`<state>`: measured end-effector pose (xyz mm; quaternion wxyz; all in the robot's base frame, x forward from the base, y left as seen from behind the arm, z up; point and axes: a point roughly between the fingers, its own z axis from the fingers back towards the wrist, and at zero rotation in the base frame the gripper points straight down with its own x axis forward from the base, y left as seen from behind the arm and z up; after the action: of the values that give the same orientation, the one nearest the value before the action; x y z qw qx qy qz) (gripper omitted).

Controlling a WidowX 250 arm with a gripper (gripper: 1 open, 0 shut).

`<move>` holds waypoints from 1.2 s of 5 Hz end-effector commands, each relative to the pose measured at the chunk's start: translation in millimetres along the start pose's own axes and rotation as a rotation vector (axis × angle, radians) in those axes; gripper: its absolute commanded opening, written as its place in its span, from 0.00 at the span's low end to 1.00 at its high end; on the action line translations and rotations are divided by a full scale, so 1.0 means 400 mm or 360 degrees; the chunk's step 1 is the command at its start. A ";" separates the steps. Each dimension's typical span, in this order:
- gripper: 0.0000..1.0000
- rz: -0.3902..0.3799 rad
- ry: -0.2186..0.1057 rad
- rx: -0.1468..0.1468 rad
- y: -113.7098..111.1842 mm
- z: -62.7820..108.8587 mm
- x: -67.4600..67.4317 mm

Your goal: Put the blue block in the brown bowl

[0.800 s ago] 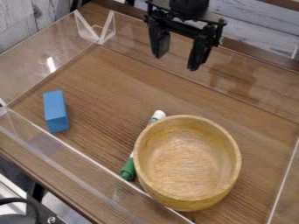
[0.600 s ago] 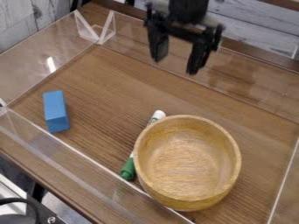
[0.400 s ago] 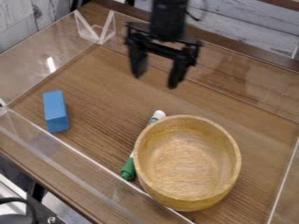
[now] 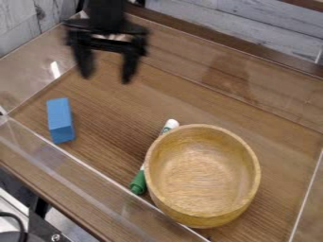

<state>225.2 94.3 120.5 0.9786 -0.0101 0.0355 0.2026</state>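
Observation:
The blue block [image 4: 59, 119] lies flat on the wooden table at the left, near the clear front wall. The brown bowl [image 4: 202, 176] sits at the front right, upright and with nothing inside. My gripper [image 4: 108, 69] hangs above the table at the upper left, blurred by motion, its two dark fingers spread wide apart and nothing between them. It is up and to the right of the block, well apart from it.
A green-and-white marker pen [image 4: 154, 157] lies against the bowl's left side. Clear acrylic walls [image 4: 76, 170] fence the table on the front and sides. A clear bracket stands at the back left corner.
My gripper has swept from the back centre-right to the left and toward the front, ending nearer the blue block. Its fingers stayed open. Block, bowl and pen have not moved.

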 end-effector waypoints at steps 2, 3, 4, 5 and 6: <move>1.00 0.0159 -0.0126 -0.0057 0.124 -0.021 -0.025; 1.00 0.0188 -0.0124 -0.0062 0.135 -0.048 -0.023; 1.00 0.0206 -0.0115 -0.0061 0.138 -0.072 -0.020; 1.00 0.0222 -0.0108 -0.0061 0.142 -0.096 -0.018; 1.00 0.0235 -0.0104 -0.0060 0.146 -0.118 -0.015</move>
<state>191.0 139.1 65.8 0.9620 -0.0270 0.0162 0.2714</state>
